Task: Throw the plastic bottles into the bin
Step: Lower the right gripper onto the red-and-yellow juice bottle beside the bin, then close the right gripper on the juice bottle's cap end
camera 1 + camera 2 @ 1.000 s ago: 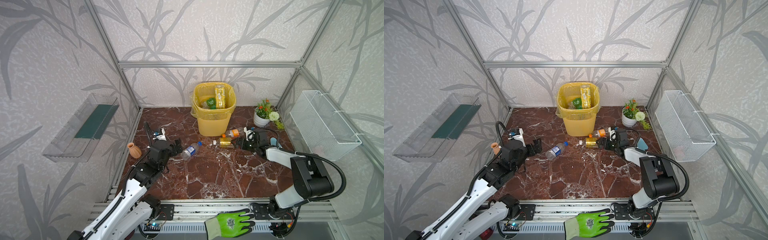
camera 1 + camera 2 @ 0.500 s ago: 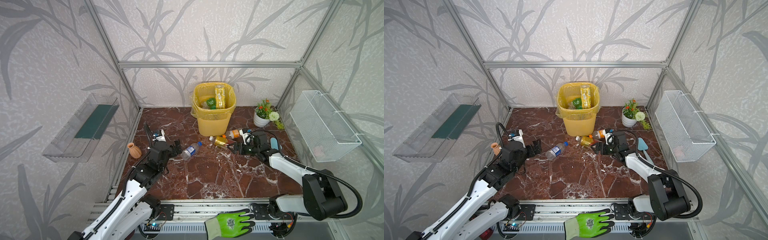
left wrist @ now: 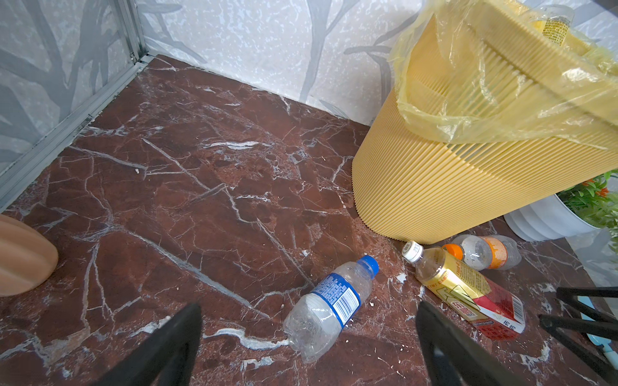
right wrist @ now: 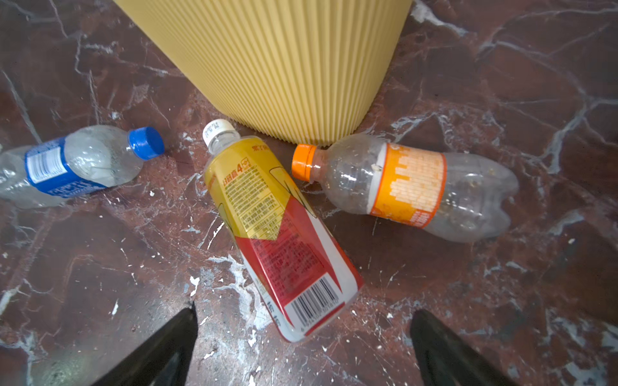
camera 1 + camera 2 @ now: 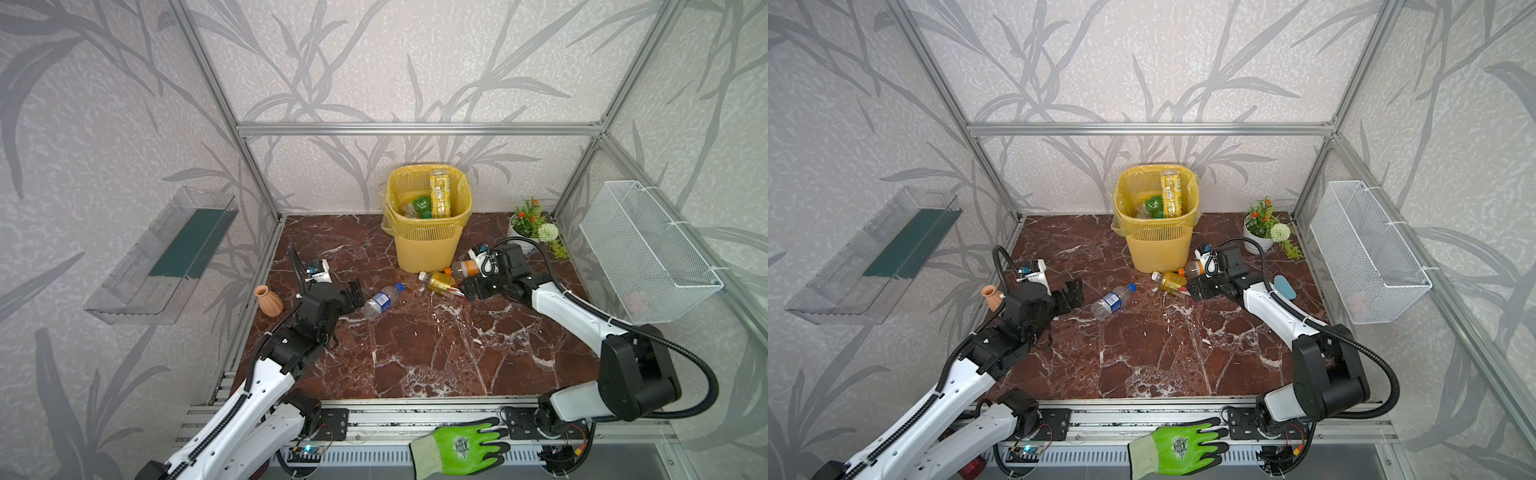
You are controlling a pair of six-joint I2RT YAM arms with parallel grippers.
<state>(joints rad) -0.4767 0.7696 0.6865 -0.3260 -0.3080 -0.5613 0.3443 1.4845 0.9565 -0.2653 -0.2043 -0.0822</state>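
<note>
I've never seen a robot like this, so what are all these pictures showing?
The white left arm and right arm belong to one robot working on a marble tabletop. Two pictures look down from above; two come from cameras on the arms' wrists. The left pincer and right pincer are both open, holding nothing. Three plastic bottles lie on their sides: a blue-label bottle, a yellow-and-red bottle and an orange-label bottle. Close by stands the yellow bin, with a yellow-label bottle and a green bottle inside.

The bin (image 5: 428,249) is ribbed yellow, the floor (image 5: 415,353) dark red with white veins.
</note>
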